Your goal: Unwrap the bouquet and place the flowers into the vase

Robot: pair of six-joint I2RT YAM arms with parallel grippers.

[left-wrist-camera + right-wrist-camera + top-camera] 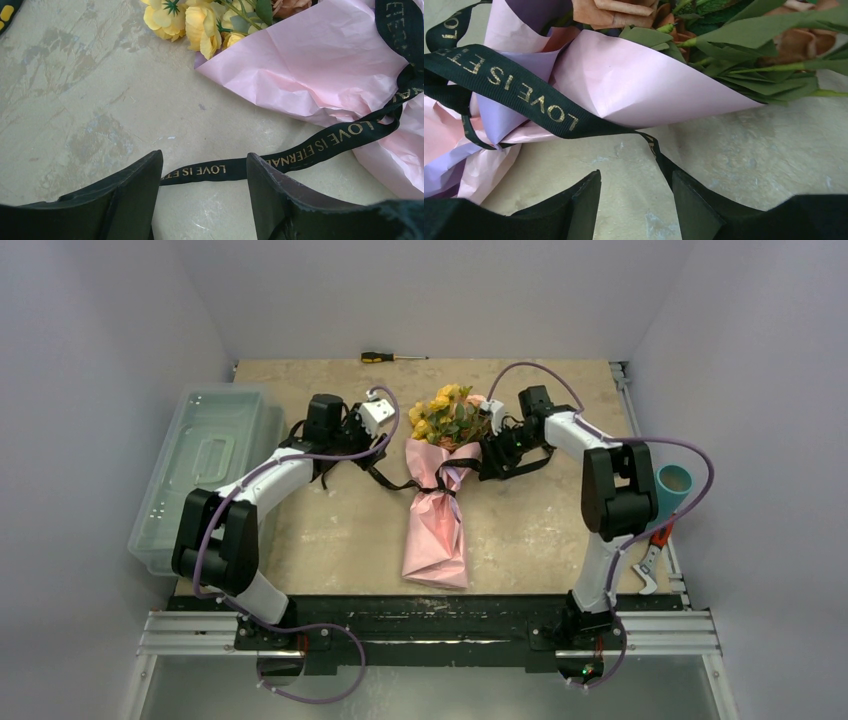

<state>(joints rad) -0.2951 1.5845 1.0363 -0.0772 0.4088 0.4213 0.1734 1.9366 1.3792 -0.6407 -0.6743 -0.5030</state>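
The bouquet (437,515) lies in mid-table, a pink paper cone (310,65) with lilac lining (499,117). The flowers (445,412) stick out of its far end: yellow blooms (200,25), peach roses (614,10) and green leaves. A black ribbon (395,480) with gold lettering circles the cone's waist, and its ends trail left and right. My left gripper (365,445) (204,154) is open, and the ribbon (200,171) lies on the table just past its fingertips. My right gripper (497,455) (636,172) is open too. The ribbon (524,92) runs down behind its right finger (694,200). The teal vase (673,485) stands at the right edge, behind the right arm.
A translucent lidded box (205,470) sits at the table's left edge beside the left arm. A yellow-handled screwdriver (392,357) lies at the back edge. A red-handled tool (650,555) rests on the right rail near the vase.
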